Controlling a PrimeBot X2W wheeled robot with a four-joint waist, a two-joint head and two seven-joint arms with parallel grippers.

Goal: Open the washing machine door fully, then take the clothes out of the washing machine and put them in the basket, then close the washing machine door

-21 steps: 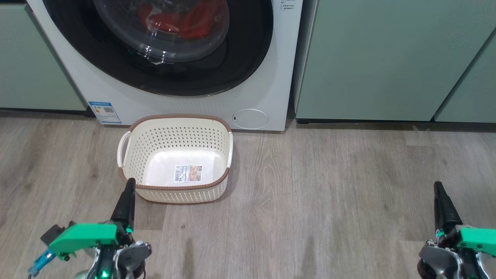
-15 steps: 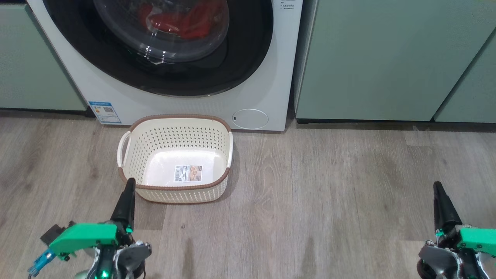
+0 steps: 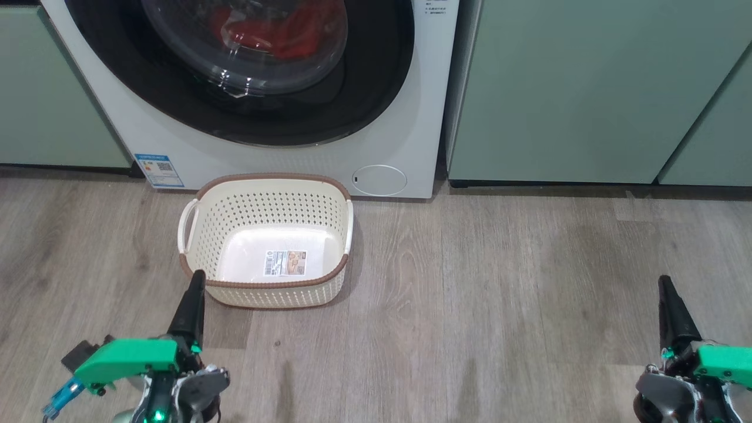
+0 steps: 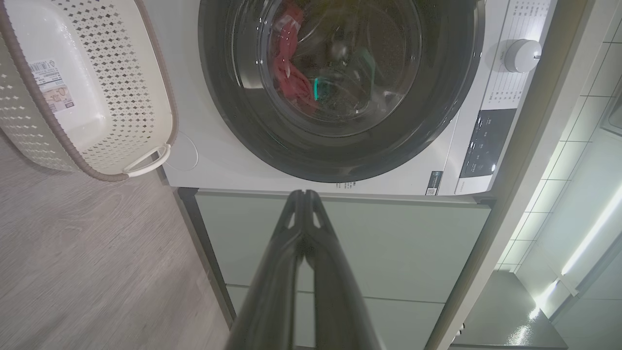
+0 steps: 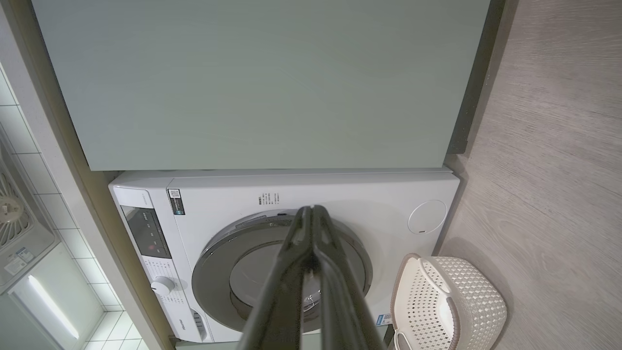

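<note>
The white washing machine (image 3: 405, 106) stands ahead with its washing machine door (image 3: 376, 76) shut against the front. Red clothes (image 3: 270, 32) show through the glass bowl; in the left wrist view the clothes (image 4: 289, 80) lie inside the drum behind the washing machine door (image 4: 437, 116). The cream basket (image 3: 267, 194) sits on the floor before the machine, with nothing in it but a label sticker. My left gripper (image 3: 197, 279) hovers shut at the basket's near left corner, holding nothing. My right gripper (image 3: 664, 283) is shut and holds nothing, low at the far right over bare floor.
Pale green cabinets (image 3: 587, 88) flank the machine on both sides. Grey wood-look floor (image 3: 499, 294) spreads between me and the machine. The right wrist view shows the washing machine (image 5: 369, 194), its control panel (image 5: 146, 233) and the basket (image 5: 466, 291).
</note>
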